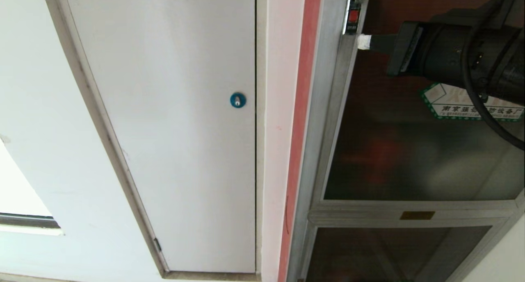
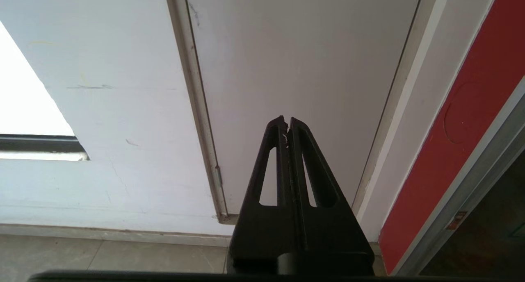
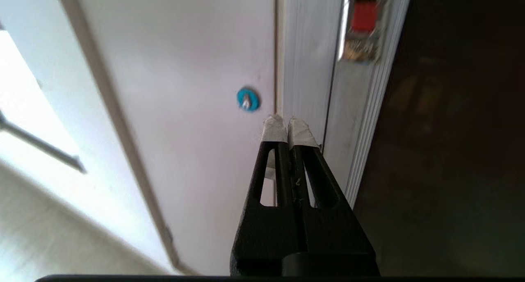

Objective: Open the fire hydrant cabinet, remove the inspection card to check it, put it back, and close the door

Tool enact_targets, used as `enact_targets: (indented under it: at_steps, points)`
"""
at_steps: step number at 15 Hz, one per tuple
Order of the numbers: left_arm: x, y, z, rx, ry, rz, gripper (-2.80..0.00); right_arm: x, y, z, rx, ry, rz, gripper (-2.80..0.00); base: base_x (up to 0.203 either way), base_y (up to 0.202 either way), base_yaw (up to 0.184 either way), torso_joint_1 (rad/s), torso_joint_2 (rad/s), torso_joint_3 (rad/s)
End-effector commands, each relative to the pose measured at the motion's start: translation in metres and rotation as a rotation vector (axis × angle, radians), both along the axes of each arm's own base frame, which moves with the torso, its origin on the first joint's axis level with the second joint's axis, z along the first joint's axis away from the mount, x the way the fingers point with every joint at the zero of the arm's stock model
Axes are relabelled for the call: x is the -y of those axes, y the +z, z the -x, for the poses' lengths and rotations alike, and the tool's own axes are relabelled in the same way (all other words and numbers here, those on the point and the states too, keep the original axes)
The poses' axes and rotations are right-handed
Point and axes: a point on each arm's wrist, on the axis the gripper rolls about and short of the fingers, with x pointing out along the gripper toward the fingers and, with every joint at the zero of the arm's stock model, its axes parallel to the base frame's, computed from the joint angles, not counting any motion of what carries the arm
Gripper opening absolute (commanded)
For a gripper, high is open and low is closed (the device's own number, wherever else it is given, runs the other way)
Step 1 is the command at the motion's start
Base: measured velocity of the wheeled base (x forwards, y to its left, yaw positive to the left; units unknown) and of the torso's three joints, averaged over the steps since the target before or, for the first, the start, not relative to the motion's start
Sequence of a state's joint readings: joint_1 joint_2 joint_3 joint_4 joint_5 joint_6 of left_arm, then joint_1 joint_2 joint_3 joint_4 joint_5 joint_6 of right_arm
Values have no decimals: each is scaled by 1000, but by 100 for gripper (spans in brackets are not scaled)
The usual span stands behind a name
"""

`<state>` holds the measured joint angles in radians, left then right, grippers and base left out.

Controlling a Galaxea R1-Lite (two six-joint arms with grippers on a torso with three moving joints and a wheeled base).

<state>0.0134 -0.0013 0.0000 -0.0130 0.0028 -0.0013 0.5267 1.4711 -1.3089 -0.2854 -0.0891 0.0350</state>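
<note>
The fire hydrant cabinet (image 1: 328, 110) stands at the right, framed in brushed aluminium. Its dark tinted glass door (image 1: 410, 159) is closed, with a green-edged sticker (image 1: 451, 103) on the glass. A small red latch (image 1: 353, 16) sits in the door's left frame, also seen in the right wrist view as the latch (image 3: 364, 17). My right gripper (image 1: 363, 42) is shut and empty, its white-taped tips at the door frame just below the latch; the right gripper (image 3: 287, 124) points at the frame's edge. My left gripper (image 2: 287, 122) is shut and parked low, facing the white door. The inspection card is hidden.
A white door (image 1: 172, 130) with a blue lock (image 1: 238, 100) fills the middle left. A red strip (image 1: 301, 122) runs between it and the cabinet. A smaller dark glass panel (image 1: 389, 253) lies below the cabinet door. Tiled floor (image 2: 102, 257) shows low down.
</note>
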Motion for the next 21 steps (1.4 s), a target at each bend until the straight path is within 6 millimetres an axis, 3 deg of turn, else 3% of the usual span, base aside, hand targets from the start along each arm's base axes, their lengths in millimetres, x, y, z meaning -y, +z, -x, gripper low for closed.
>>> enact_targets:
  at_steps: [1, 8, 12, 13, 14, 21]
  points:
    - [0, -2, -1, -7, 1, 0, -280, -9, -2, 2, 34, -46, -27, -280, 0, 0, 0, 0, 0, 0]
    - [0, -2, -1, -7, 1, 0, -280, -26, -8, -23, 232, -223, 0, -280, 0, 0, 0, 0, 0, 0]
    - [0, -2, -1, -6, 1, 0, -280, -33, -10, -24, 281, -285, -3, -280, 0, 0, 0, 0, 0, 0]
    - [0, -2, 0, -5, 1, 0, -280, -34, -9, -23, 280, -297, -8, -198, 0, 0, 0, 0, 0, 0]
    - [0, -2, 0, -5, 1, 0, -280, -34, -8, -22, 282, -299, -10, 0, 0, 0, 0, 0, 0, 0]
    - [0, -2, 0, -5, 1, 0, -280, -42, 0, -38, 296, -337, -30, 0, 0, 0, 0, 0, 0, 0]
